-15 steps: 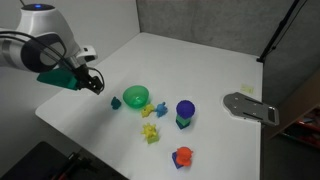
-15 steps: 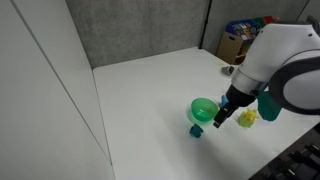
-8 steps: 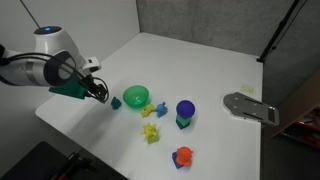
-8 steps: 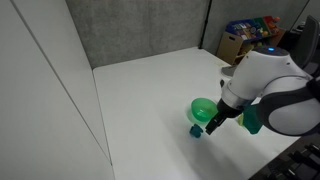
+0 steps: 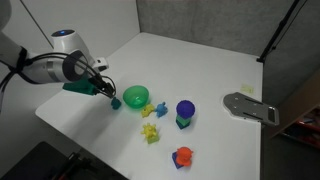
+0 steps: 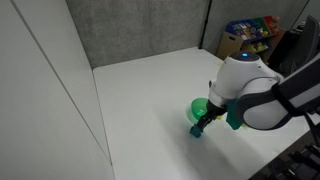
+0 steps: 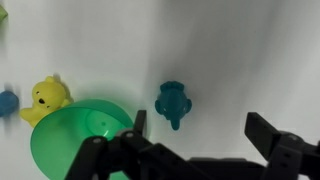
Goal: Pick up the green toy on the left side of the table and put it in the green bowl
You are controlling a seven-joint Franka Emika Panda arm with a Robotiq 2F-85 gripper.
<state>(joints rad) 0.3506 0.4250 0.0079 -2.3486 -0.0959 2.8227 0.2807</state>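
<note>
The green toy (image 7: 174, 103) is seen in the wrist view lying on the white table (image 5: 200, 70), near the rim of the green bowl (image 7: 72, 145) but clear of it. In an exterior view the green toy (image 5: 115, 101) is found on the side of the bowl facing the table edge over which the arm reaches in, toward the corner nearest the arm.

The gripper (image 7: 200, 128) is spread wide and nothing is held. It is poised well above the toy. In the wrist view the toy is placed ahead of the fingertips and within the width of the gap, though nearer the finger on the bowl side. Its long axis is set across the closing line, so the narrow width is offered to the fingers. A small shift toward the bowl before the descent is judged to be needed, with care that the bowl's rim is not struck.

Nothing is seen inside the visible part of the bowl; a yellow toy figure (image 7: 45, 97) is stood outside it, just beside the rim
</note>
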